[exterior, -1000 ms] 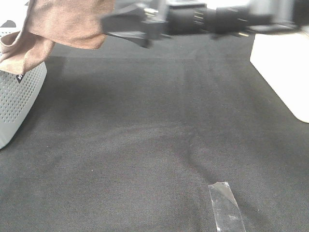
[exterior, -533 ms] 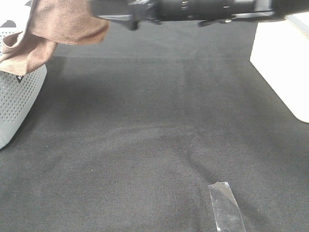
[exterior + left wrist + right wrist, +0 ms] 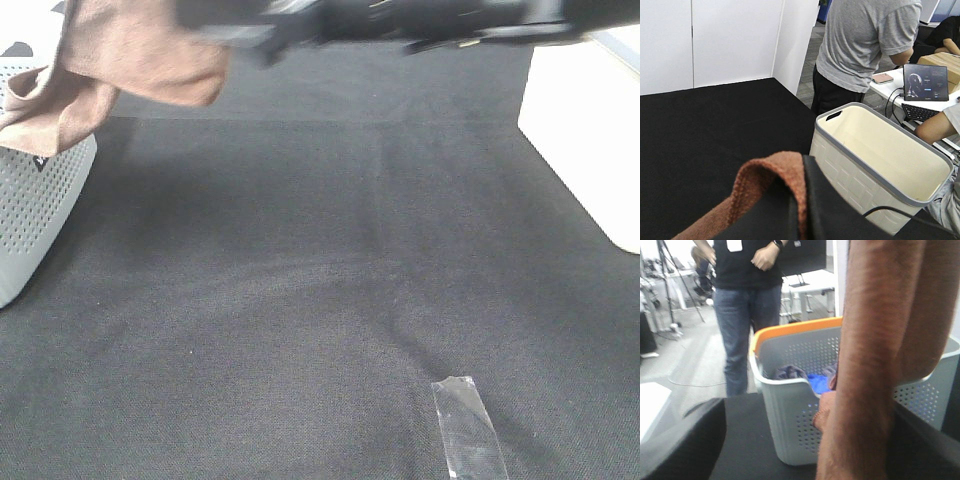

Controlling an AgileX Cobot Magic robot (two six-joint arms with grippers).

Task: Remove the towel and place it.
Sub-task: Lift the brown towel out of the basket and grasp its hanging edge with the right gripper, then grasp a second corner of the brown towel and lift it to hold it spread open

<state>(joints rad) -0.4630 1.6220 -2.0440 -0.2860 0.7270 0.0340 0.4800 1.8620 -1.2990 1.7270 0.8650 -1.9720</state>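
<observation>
The brown towel (image 3: pixel 130 55) hangs at the top left of the exterior high view, its lower end draped over the rim of a grey perforated basket (image 3: pixel 30 200). In the left wrist view my left gripper (image 3: pixel 795 205) is shut on a fold of the towel (image 3: pixel 767 180). My right gripper (image 3: pixel 225 30) reaches across the top from the right and stands at the towel's right edge. In the right wrist view the towel (image 3: pixel 875 355) hangs close between my wide-open right gripper's (image 3: pixel 805 450) black fingers (image 3: pixel 680 440); they do not press on it.
A cream basket with a grey rim (image 3: pixel 880 150) stands on the black table cover, with people and a desk behind it. The perforated basket (image 3: pixel 790 390) has an orange rim and holds a blue cloth (image 3: pixel 817 382). A white box (image 3: pixel 590 130) and a tape strip (image 3: pixel 468 428) lie to the right.
My right arm has moved left and higher along the top edge, so its gripper now reaches the towel's right edge. The towel's hanging fold shifted slightly.
</observation>
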